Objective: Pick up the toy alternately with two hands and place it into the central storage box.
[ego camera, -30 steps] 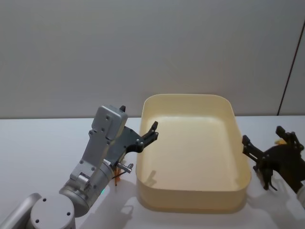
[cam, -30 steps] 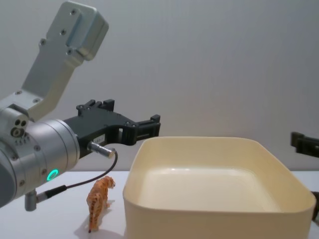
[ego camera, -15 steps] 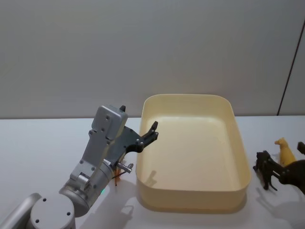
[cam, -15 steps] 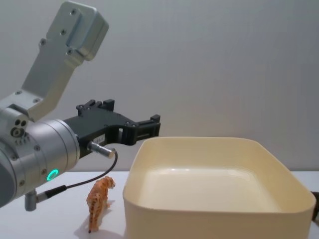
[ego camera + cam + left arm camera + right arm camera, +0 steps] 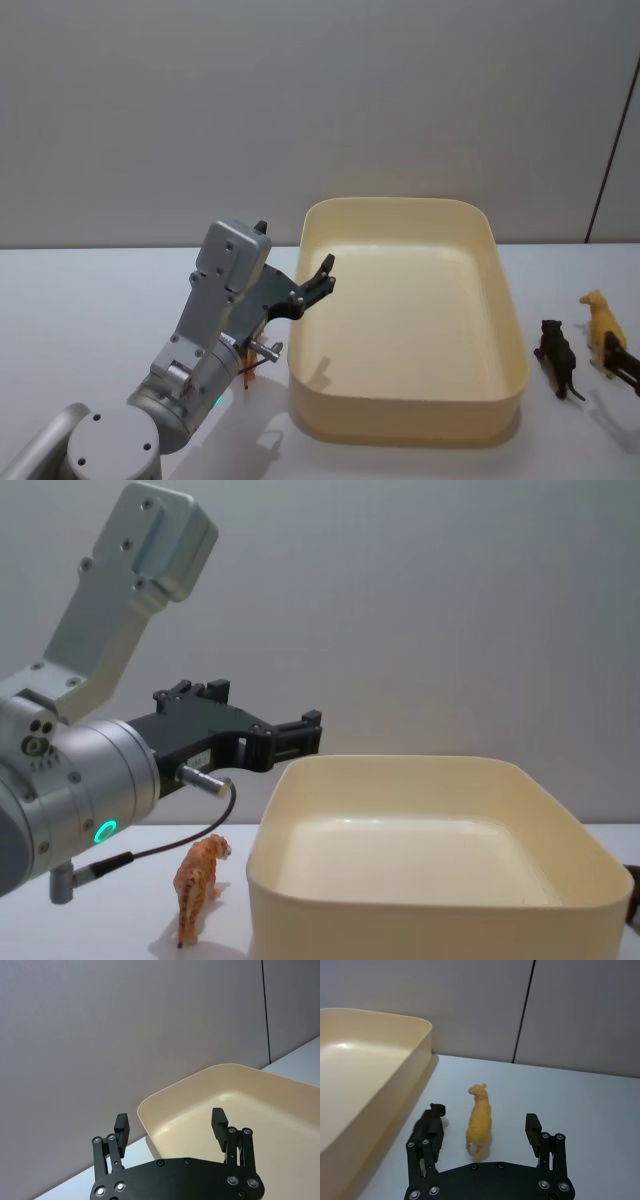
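Observation:
The central storage box (image 5: pixel 505 300) is a cream tub in the middle of the table, with nothing in it. My left gripper (image 5: pixel 295 255) hovers open over the box's left rim (image 5: pixel 150 1110), holding nothing, as the left wrist view (image 5: pixel 170 1125) and chest view (image 5: pixel 285 735) confirm. An orange tiger toy (image 5: pixel 200 880) stands on the table beneath that arm, left of the box. To the box's right stand a black toy animal (image 5: pixel 558 358) and a yellow one (image 5: pixel 600 320). My right gripper (image 5: pixel 481 1132) is open just in front of these two, the yellow toy (image 5: pixel 480 1120) in line with its gap.
The white table runs out to both sides of the box. A grey wall stands behind. My left arm's silver body (image 5: pixel 200 340) with its green ring light (image 5: pixel 103 831) takes up the near left.
My right gripper has pulled back to the right, away from the box's right wall, uncovering the black and yellow toys. The left arm has held still.

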